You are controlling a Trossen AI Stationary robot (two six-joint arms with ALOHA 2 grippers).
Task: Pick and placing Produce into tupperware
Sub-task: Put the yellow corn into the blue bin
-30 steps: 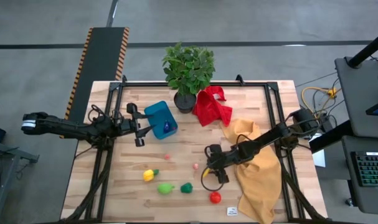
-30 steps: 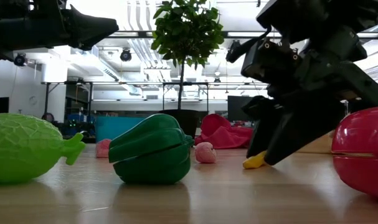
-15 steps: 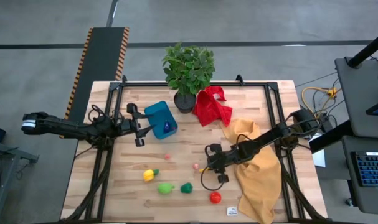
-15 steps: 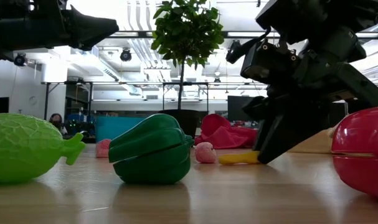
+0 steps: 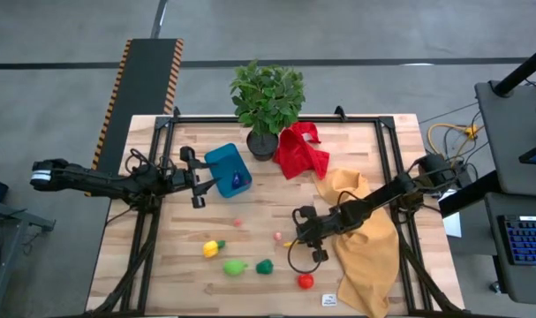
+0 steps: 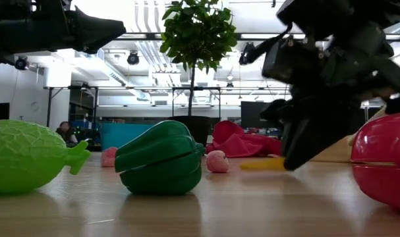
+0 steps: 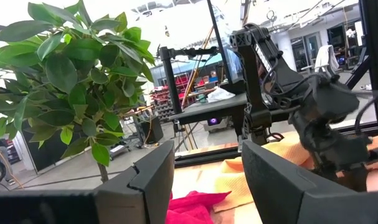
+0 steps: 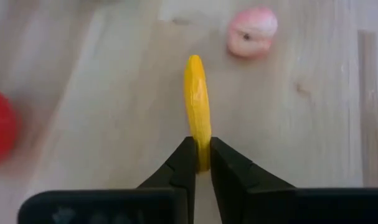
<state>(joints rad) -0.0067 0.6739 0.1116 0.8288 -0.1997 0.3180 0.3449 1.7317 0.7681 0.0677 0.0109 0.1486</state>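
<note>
The blue tupperware point(image 5: 230, 170) stands on the table's far left part with a dark blue piece point(image 5: 239, 181) inside. My left gripper point(image 5: 198, 185) hovers open just left of it, touching nothing. On the near middle of the table lie two pink pieces point(image 5: 237, 223) point(image 5: 277, 236), a yellow one point(image 5: 213, 248), a light green one point(image 5: 235, 267), a dark green pepper point(image 5: 265, 266) and a red one point(image 5: 305, 280). My right gripper point(image 5: 296, 240) is shut on a yellow banana point(image 8: 197, 99), right of the pink pieces. My right gripper pinches the banana's near end point(image 8: 201, 135) between its two fingertips. The fingers slant down from the table's right side and lie along the banana, which sticks out ahead of them. In the low view the banana point(image 6: 262, 164) lies about level, just above the tabletop.
A potted plant point(image 5: 266, 102) stands at the far edge beside the tub, with a red cloth point(image 5: 301, 150) to its right. A yellow-orange cloth point(image 5: 366, 243) lies under my right arm on the table's right side. Bare wood shows between the tub and the produce.
My right gripper has risen a little while holding the banana. The banana's free end, which pointed down at the table a second ago, has come up, and the banana now lies level. The left arm has kept still.
</note>
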